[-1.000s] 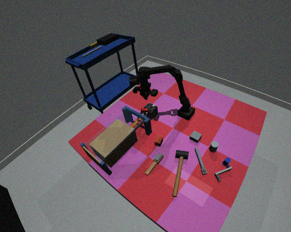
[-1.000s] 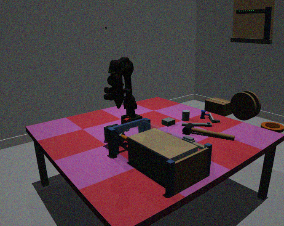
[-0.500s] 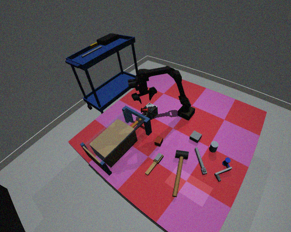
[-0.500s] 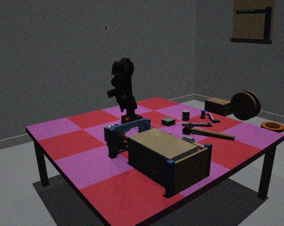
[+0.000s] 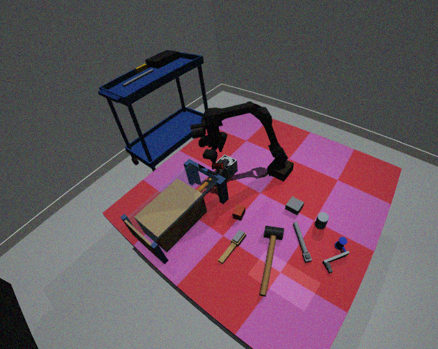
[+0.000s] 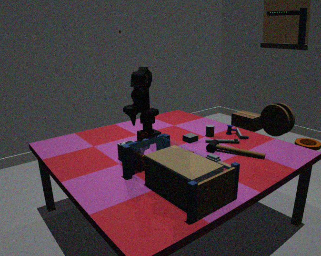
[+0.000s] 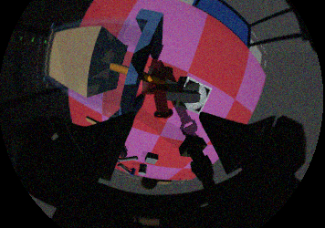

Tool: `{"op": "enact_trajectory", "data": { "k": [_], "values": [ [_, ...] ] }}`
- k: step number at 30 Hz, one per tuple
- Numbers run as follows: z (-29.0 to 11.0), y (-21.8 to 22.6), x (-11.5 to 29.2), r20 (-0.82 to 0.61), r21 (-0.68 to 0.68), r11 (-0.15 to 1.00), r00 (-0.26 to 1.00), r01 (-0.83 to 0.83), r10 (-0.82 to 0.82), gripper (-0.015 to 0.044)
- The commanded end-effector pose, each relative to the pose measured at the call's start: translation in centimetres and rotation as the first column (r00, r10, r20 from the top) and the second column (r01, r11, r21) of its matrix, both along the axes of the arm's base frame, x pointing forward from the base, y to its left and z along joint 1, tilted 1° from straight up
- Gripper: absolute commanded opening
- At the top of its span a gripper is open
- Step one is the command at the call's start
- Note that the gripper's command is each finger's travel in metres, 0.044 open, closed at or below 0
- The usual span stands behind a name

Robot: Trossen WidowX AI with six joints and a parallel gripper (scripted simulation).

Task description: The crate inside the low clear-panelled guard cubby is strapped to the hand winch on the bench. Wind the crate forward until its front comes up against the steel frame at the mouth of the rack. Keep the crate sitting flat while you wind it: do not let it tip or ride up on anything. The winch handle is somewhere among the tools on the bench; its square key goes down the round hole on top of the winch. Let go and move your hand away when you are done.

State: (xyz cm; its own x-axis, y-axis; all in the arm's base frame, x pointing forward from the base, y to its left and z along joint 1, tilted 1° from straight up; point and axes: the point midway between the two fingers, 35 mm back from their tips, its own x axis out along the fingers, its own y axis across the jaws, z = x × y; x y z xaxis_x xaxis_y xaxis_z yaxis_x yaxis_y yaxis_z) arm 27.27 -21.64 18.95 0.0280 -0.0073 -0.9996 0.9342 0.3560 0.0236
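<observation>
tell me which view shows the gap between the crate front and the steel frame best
The top view: it looks down on the crate and the blue steel frame, with the orange strap bridging the gap. The exterior view sees the crate from behind, hiding that gap. The wrist view shows frame and crate close up but distorted.

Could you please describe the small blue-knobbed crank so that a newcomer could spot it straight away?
Start at the checkered mat and go to the loose tools on the side away from the blue cart. Beyond the long wooden-handled mallet and the grey cylinder lies an L-shaped grey crank. Only it carries a round blue knob.
</observation>
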Motion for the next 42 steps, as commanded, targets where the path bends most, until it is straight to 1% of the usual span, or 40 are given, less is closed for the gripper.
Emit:
{"op": "enact_trajectory", "data": {
  "k": [1, 12, 42],
  "values": [
    [-0.3, 0.2, 0.8, -0.001, -0.009, 0.98, 0.98, -0.199, 0.199, 0.044],
    [-0.6, 0.1, 0.9, -0.001, -0.009, 0.98, 0.98, -0.199, 0.199, 0.044],
    [-5.4, -0.1, 1.2, -0.001, -0.009, 0.98, 0.98, -0.199, 0.199, 0.044]
  ]
}}
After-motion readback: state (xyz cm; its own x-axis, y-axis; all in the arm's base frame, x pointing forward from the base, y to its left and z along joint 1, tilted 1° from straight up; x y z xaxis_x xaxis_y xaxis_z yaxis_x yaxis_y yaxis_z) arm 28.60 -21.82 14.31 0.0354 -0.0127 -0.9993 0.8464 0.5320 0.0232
